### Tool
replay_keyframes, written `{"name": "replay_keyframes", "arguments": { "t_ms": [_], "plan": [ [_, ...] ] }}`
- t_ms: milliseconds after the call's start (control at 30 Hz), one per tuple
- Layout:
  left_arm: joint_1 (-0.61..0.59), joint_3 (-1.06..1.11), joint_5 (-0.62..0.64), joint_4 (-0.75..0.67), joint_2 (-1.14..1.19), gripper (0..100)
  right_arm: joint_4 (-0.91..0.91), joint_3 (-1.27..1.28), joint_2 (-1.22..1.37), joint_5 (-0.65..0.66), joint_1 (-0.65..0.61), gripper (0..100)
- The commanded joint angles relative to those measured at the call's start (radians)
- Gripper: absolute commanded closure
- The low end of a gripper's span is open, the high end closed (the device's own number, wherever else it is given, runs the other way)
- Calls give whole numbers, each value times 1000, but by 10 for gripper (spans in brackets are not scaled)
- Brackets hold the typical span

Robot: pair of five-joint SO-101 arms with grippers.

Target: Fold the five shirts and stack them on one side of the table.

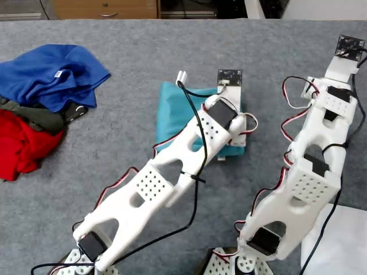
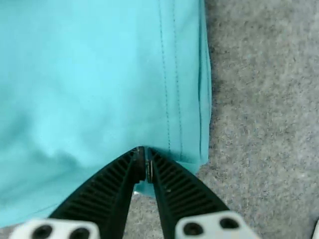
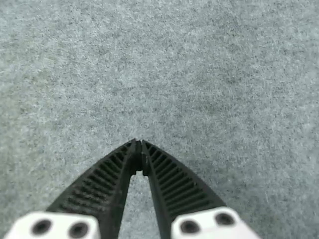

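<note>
Left gripper [image 2: 143,152]: I see the jaws closed, tips at the hem of the folded teal cotton shirt [image 2: 89,74]; I cannot tell if cloth is pinched.
Right gripper [image 3: 139,145]: jaws closed over the grey felt table [image 3: 209,59].
Shirt position: mid-table, under my left arm.
Pile: crumpled blue shirt [image 1: 54,71] and red shirt [image 1: 20,143], at the table's left edge.

no legible text, number or sign on the counter [image 1: 143,51]. a small white label [image 1: 58,73] sewn into the blue shirt [image 1: 51,71] lying near the counter's left edge is visible, and it is too small to tell whether it bears any print.
</note>
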Motion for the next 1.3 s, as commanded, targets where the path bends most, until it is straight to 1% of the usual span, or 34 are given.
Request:
{"name": "replay_keyframes", "arguments": {
  "t_ms": [0, 100, 200, 267, 367, 500, 600, 667, 767, 900, 1033, 1100, 1200, 1267],
  "plan": [
    [-5, -48, 5, 12, -35, 971, -26, -56, -4, -9, 12, 991],
    [-66, -48, 5, 12, -97, 970, -38, -51, -4, -9, 13, 991],
    [-178, -48, 0, 8, -160, 969, -38, -50, -4, -9, 12, 991],
    [-258, -37, 0, -21, -176, 969, -38, -50, -4, -9, 8, 991],
    [-356, -17, 0, -81, -124, 971, -35, -50, -4, -8, 7, 991],
    [-433, -8, 0, -157, -35, 971, 8, -58, -5, 14, -21, 993],
    [-462, -29, 3, -186, 19, 972, 121, -131, -13, 118, -81, 993],
    [-470, -49, 3, -193, 36, 972, 292, -245, -18, 192, -128, 993],
    [-473, -48, 2, -221, 47, 972, 535, -433, -8, 250, -206, 993],
    [-474, -48, 2, -222, 47, 972, 773, -648, 41, 336, -363, 993],
    [-477, -49, 5, -224, 45, 971, 879, -786, 143, 404, -507, 993],
    [-482, -49, 5, -226, 47, 971, 916, -834, 205, 420, -547, 993],
    [-494, -49, 5, -232, 48, 970, 936, -885, 297, 417, -553, 993],
    [-500, -48, 5, -233, 50, 969, 933, -912, 363, 414, -529, 993]
  ]
}}
